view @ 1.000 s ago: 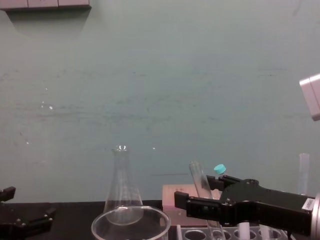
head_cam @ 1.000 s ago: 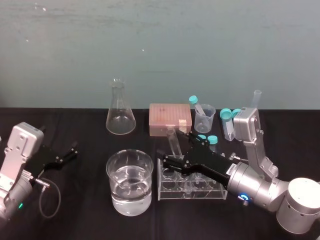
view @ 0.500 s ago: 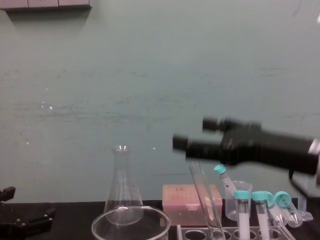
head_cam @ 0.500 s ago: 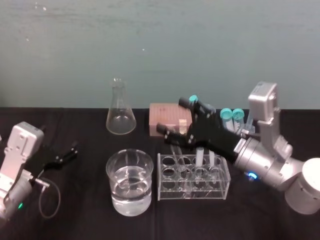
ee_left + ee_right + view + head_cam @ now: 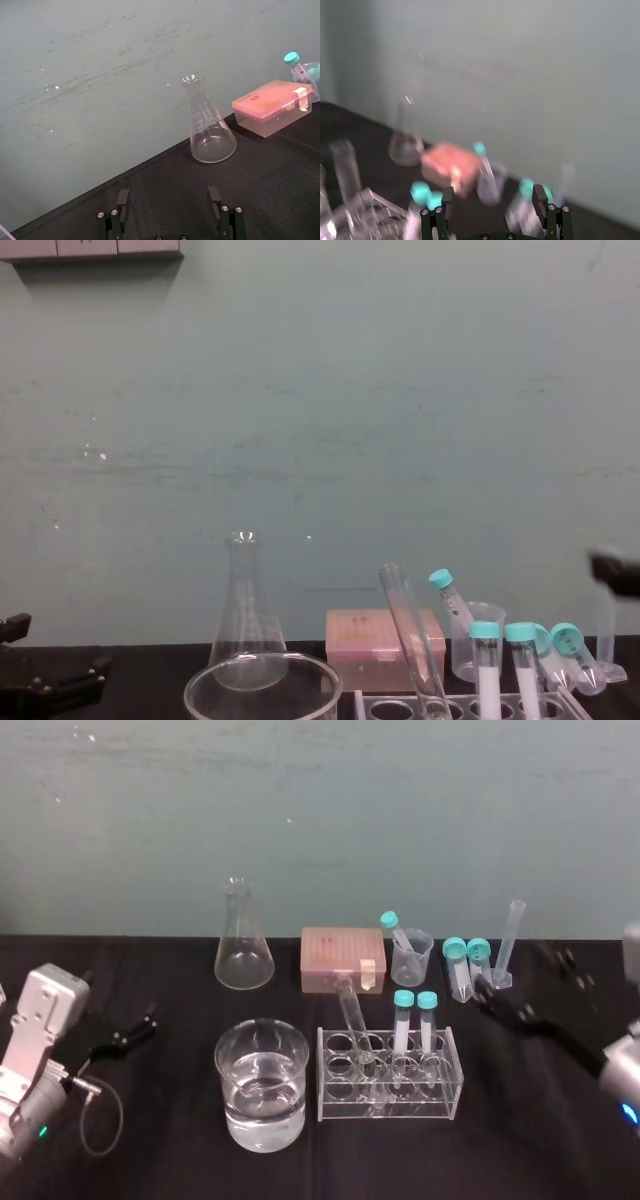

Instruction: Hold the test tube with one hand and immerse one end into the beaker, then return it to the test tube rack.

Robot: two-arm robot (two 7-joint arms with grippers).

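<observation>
At the far left the left tool [image 5: 168,191] rests low over the black counter [image 5: 170,1120], and its two fingers are spread wide with nothing between them. It is well apart from all the glassware. Further back stands the flask [image 5: 243,950], near the wall. In front of it, closer to the robot, is the beaker [image 5: 260,1038], partly filled with clear liquid. Just beside the beaker on the right is the rack [image 5: 335,1105]. The tube [image 5: 352,1015] stands in a hole in the second column from the left of the rack. It leans back and to the left, its open end is up, and no tool touches it. Behind the rack lies the pink box [image 5: 342,958]. Two capped tubes [image 5: 415,1020] stand upright in the right part of the rack. At the far right the right tool [image 5: 492,190] hangs above the counter, to the right of the rack, with its fingers spread and nothing between them.
</observation>
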